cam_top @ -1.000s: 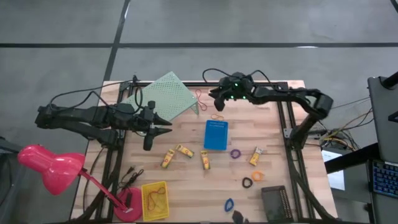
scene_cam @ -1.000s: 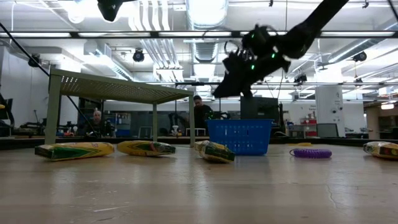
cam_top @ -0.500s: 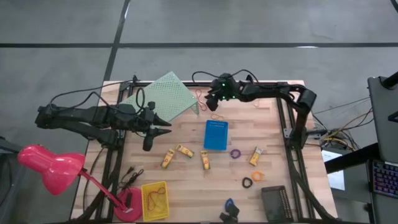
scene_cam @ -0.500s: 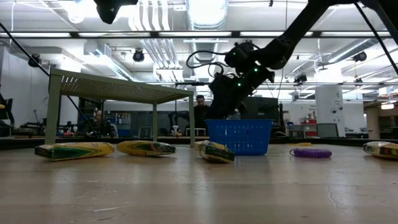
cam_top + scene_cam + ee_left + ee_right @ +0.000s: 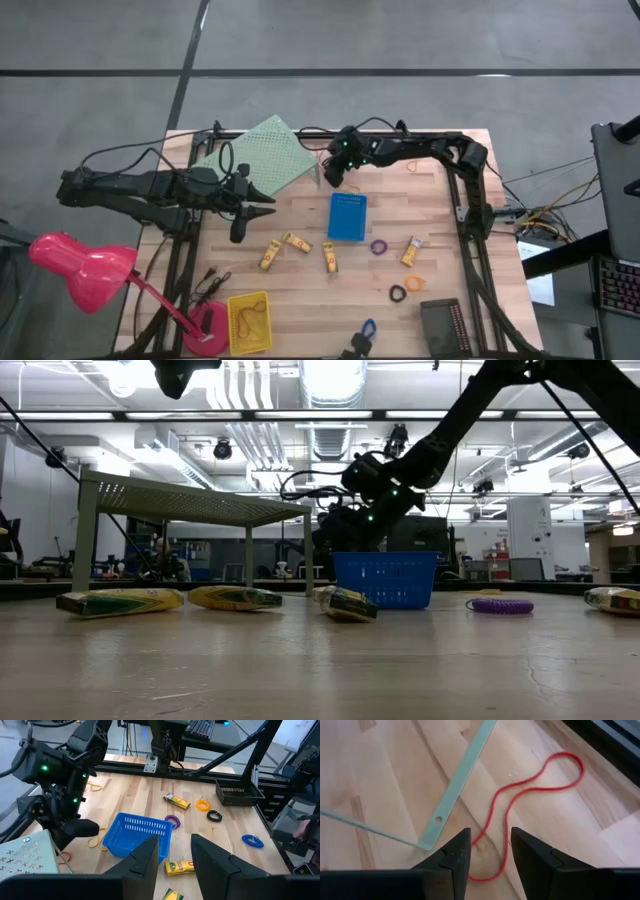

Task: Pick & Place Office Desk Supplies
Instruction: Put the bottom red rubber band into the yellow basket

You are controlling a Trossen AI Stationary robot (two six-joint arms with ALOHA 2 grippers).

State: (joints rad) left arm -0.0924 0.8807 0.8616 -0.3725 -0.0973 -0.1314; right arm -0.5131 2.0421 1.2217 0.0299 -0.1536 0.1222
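Overhead, right gripper [image 5: 332, 172] reaches beside the green perforated riser [image 5: 262, 155], near the blue bin [image 5: 347, 216]; left gripper [image 5: 262, 204] hovers over the table's left side, fingers parted. Four yellow pieces [image 5: 296, 242] and a purple ring [image 5: 379, 246] lie below the bin. At table height, yellow pieces [image 5: 120, 601] line the front. Right wrist camera shows narrowly parted fingers [image 5: 452, 859] straddling a red rubber band [image 5: 520, 790] on the wood, gripping nothing.
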